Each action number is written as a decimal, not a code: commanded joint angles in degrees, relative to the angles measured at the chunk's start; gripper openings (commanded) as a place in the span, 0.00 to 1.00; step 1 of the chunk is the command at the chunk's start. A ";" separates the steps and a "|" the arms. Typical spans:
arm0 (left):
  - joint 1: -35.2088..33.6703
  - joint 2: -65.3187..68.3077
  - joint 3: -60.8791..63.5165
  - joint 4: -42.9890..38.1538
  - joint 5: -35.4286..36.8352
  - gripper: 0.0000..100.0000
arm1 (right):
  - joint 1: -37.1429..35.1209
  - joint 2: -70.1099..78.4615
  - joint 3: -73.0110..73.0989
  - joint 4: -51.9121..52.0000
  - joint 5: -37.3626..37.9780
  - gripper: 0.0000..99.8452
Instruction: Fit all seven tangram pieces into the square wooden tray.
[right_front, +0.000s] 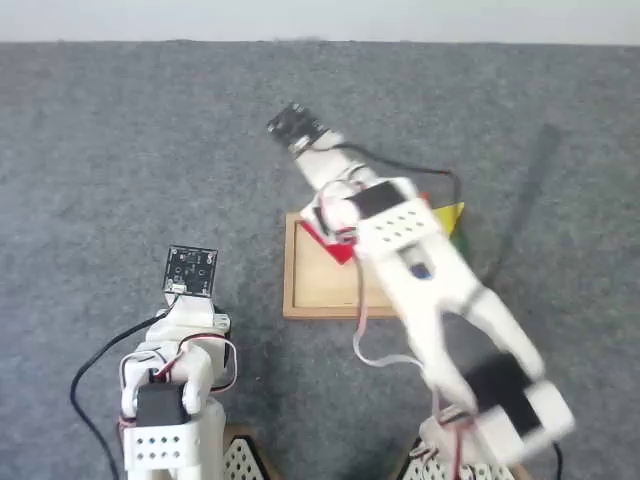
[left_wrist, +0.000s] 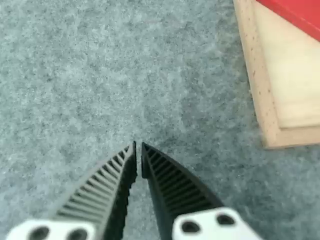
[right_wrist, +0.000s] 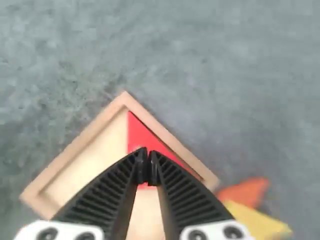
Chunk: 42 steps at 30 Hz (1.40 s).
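I count just the red piece (right_wrist: 142, 134) in the wooden tray (right_wrist: 75, 143), orange piece (right_wrist: 247, 190) and yellow piece (right_wrist: 255, 218) outside; left gripper (left_wrist: 138, 149), right gripper (right_wrist: 145, 161) both pressed together.

My left arm (right_front: 172, 395) sits tucked back, left gripper (left_wrist: 138, 146) pressed closed; my right arm (right_front: 430, 290) stretches forward, right gripper (right_wrist: 146, 151) closed too.
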 joint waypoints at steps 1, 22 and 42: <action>0.35 -0.97 -0.57 0.18 -0.09 0.02 | 5.23 -13.32 -0.18 8.75 0.62 0.01; 0.35 -0.97 -0.57 0.18 -0.09 0.02 | 25.89 -22.73 12.57 9.36 -2.99 0.15; 0.35 -0.97 -0.57 0.18 -0.09 0.02 | 17.19 24.75 -27.87 21.93 -18.37 0.29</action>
